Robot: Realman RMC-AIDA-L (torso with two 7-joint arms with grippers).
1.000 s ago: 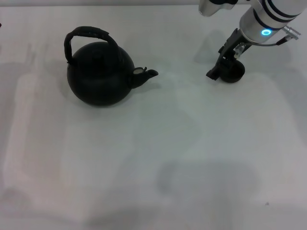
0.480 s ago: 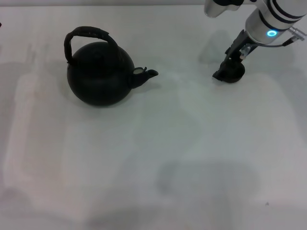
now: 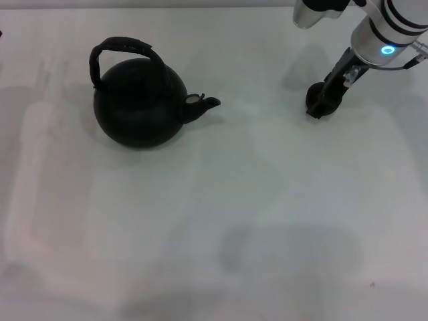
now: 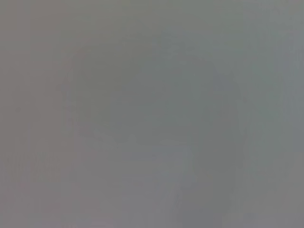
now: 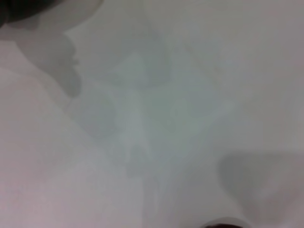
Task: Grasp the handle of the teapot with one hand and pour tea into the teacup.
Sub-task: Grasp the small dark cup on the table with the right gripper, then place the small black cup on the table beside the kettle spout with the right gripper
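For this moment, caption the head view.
Right gripper at small dark round teacup; matte-black round teapot stands untouched on white table.

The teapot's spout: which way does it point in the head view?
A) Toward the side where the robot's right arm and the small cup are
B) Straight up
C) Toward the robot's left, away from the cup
A: the teapot has its spout aimed across the table toward the teacup at the right gripper.

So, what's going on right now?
Right hand down at the teacup, grip unclear. Left hand out of view. Teapot untouched, handle free. Nothing in the way.
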